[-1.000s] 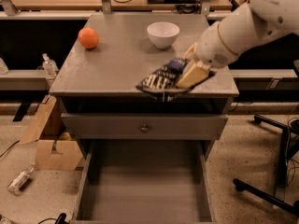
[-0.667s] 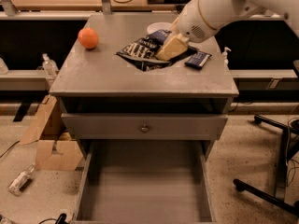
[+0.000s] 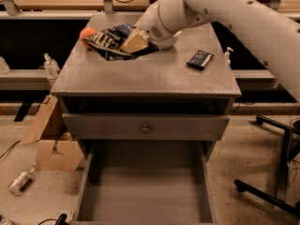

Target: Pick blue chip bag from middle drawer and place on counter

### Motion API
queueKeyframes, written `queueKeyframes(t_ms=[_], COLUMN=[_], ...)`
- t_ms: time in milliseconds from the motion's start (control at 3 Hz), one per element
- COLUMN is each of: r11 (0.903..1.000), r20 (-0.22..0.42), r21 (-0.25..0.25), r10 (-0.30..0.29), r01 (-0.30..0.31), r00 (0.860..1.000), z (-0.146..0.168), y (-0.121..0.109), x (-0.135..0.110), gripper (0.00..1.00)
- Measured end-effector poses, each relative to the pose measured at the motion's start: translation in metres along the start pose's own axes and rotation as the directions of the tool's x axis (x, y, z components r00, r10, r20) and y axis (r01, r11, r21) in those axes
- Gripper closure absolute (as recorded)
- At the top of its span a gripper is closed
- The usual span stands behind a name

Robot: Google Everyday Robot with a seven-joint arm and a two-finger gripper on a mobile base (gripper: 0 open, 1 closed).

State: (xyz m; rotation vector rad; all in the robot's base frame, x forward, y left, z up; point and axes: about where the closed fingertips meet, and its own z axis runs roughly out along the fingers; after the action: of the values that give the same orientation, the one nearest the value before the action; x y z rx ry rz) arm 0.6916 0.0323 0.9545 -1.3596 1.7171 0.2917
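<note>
One white robot arm (image 3: 243,18), smooth and rounded, sweeps from the right edge of the frame to the upper centre. Below it stands a grey-painted cabinet whose flat, matte, slightly worn top serves as the table (image 3: 150,76). At the bottom of the frame the middle drawer (image 3: 145,191) is pulled out, a deep grey wooden box with a plain flat floor and low side walls. Above it sits a shallower grey drawer front (image 3: 187,127) with a small round knob. A dark chair base (image 3: 276,172) stands at the lower right, and a torn brown cardboard box (image 3: 54,146) sits on the speckled floor at the left.

The blue chip bag (image 3: 105,39), crinkly dark navy with white lettering, is over the upper left part of the table. The end effector (image 3: 132,43) is at the bag's right end, its tan fingers (image 3: 137,39) closed on the bag. The bag's long axis runs roughly left to right, with its lettered end reaching left away from the fingers. Whether the bag rests on the table cannot be told.

A small flat dark wrapped bar (image 3: 200,59) lies on the right part of the table, well apart from the bag. A round orange fruit (image 3: 86,32) sits just beside the bag's left end.
</note>
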Motion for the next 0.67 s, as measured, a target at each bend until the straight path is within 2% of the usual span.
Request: queueKeyframes(t_ms=[333, 667], r11=[1.0000, 1.0000], r20=[0.019, 0.019], r21=[-0.001, -0.005], r10=[0.002, 0.001], r01=[-0.002, -0.001], r00=[1.000, 1.000], z=[0.0112, 0.0132], y=[0.0008, 0.0024], x=[-0.0041, -0.0047], gripper=[0.86, 0.63])
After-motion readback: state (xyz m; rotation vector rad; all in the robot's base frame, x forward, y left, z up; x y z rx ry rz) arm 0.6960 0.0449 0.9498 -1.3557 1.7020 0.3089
